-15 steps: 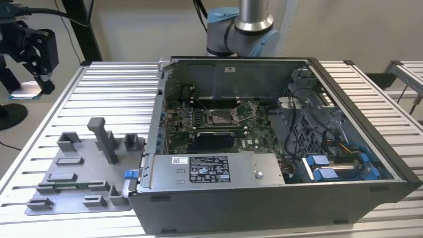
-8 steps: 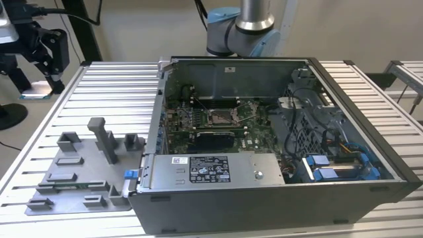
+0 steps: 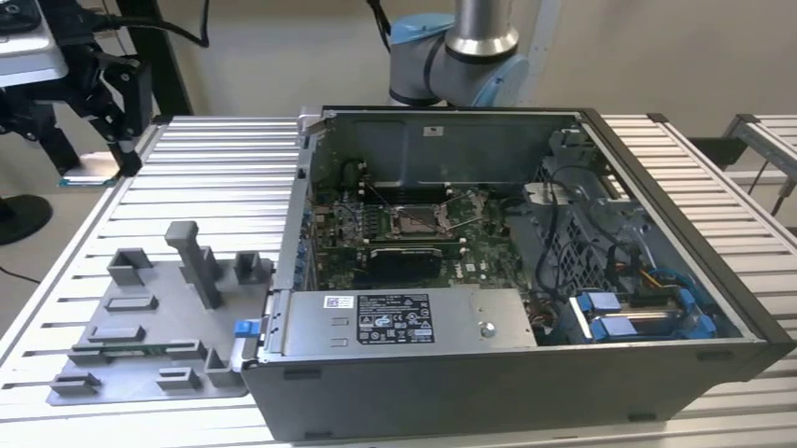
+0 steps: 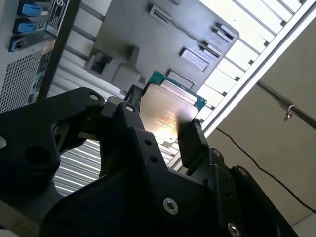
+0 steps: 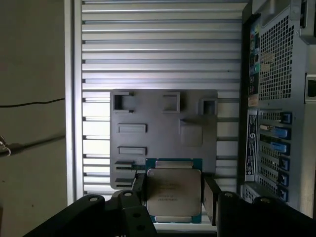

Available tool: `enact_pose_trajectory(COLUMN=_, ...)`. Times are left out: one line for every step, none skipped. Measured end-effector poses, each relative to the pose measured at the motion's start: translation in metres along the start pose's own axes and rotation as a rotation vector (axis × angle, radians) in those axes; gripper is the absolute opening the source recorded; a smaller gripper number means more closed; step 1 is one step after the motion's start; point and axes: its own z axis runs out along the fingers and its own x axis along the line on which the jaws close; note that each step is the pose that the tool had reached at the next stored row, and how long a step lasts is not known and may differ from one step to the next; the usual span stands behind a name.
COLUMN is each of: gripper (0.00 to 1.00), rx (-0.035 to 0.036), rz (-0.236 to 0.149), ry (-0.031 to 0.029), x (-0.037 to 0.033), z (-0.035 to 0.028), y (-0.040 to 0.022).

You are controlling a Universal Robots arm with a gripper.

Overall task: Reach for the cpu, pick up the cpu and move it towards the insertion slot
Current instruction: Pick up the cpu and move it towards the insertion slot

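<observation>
In both wrist views the cpu (image 5: pixel 173 177) (image 4: pixel 170 106), a flat silvery square on a green board, sits clamped between my black fingers. My gripper (image 5: pixel 174 196) (image 4: pixel 164 124) is shut on it and holds it in the air above the grey fixture plate (image 5: pixel 163 143) (image 4: pixel 148 44). In the exterior view my gripper (image 3: pixel 90 159) hangs at the far left, over the table's back corner. The insertion slot (image 3: pixel 417 219), a silver-framed socket with a dark centre, lies on the motherboard inside the open computer case (image 3: pixel 498 383), well off to the exterior view's right of my gripper.
The grey fixture plate (image 3: pixel 149 345) carries several raised blocks and an upright post (image 3: pixel 200 266). The case wall (image 5: pixel 281 98) stands right beside the plate. The slatted metal table (image 3: pixel 212 177) runs under everything. Cables and blue connectors (image 3: pixel 622 313) crowd the case's near right corner.
</observation>
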Motion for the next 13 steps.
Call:
enact_pose_trajectory(gripper=0.00, rx=0.0000, rz=0.000, ry=0.0001, x=-0.0023, z=0.0000, y=0.0000)
enact_pose_trajectory(gripper=0.00, rx=0.0000, rz=0.000, ry=0.0002, x=-0.0047, z=-0.0001, y=0.0001)
enact_pose_trajectory(gripper=0.00, rx=-0.0001, rz=0.000, ry=0.0003, x=-0.0070, z=-0.0001, y=0.0001)
enact_pose_trajectory(gripper=0.00, rx=0.0000, rz=0.000, ry=0.0005, x=-0.0094, z=-0.0002, y=0.0001)
enact_pose_trajectory(gripper=0.00, rx=0.0000, rz=0.000, ry=0.0006, x=-0.0119, z=-0.0002, y=0.0002)
enact_pose_trajectory(gripper=0.00, rx=-0.0001, rz=0.000, ry=0.0006, x=-0.0142, z=-0.0003, y=0.0002)
enact_pose_trajectory(gripper=0.00, rx=0.0000, rz=0.000, ry=0.0009, x=-0.0166, z=-0.0004, y=0.0002)
enact_pose_trajectory(gripper=0.00, rx=0.0000, rz=0.000, ry=0.0009, x=-0.0189, z=-0.0004, y=0.0003)
enact_pose_trajectory(gripper=0.00, rx=-0.0001, rz=0.000, ry=0.0010, x=-0.0214, z=-0.0004, y=0.0003)
enact_pose_trajectory(gripper=0.00, rx=0.0000, rz=0.000, ry=0.0011, x=-0.0239, z=-0.0005, y=0.0003)
enact_pose_trajectory(gripper=0.00, rx=0.0000, rz=0.000, ry=0.0012, x=-0.0260, z=-0.0005, y=0.0004)
enact_pose_trajectory(gripper=0.00, rx=-0.0001, rz=0.000, ry=0.0012, x=-0.0284, z=-0.0005, y=0.0004)
enact_pose_trajectory(gripper=0.00, rx=0.0000, rz=0.000, ry=0.0013, x=-0.0308, z=-0.0006, y=0.0004)
